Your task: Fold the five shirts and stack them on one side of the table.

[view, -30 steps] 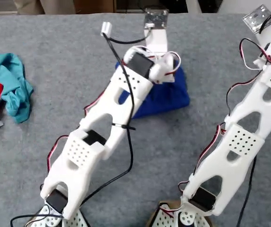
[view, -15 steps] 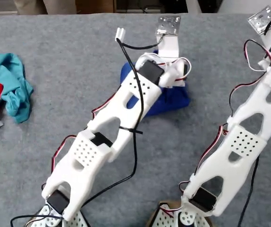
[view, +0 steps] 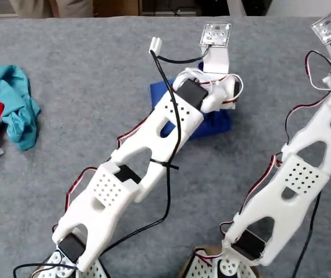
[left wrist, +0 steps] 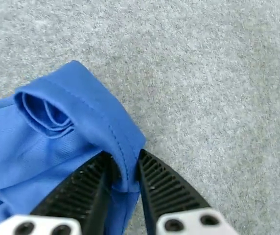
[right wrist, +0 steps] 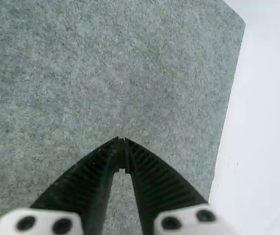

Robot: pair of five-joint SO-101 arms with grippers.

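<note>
Blue shirt (left wrist: 42, 142), hem clamped in the left pincer (left wrist: 125, 160), has had that hem carried rightward above the table (view: 84, 75), the rest staying about where it was.

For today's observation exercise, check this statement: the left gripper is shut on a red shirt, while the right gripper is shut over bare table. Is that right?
Not quite. The left gripper is shut on a blue shirt, not a red one, as the left wrist view shows. The right gripper is indeed shut over bare table.
</note>
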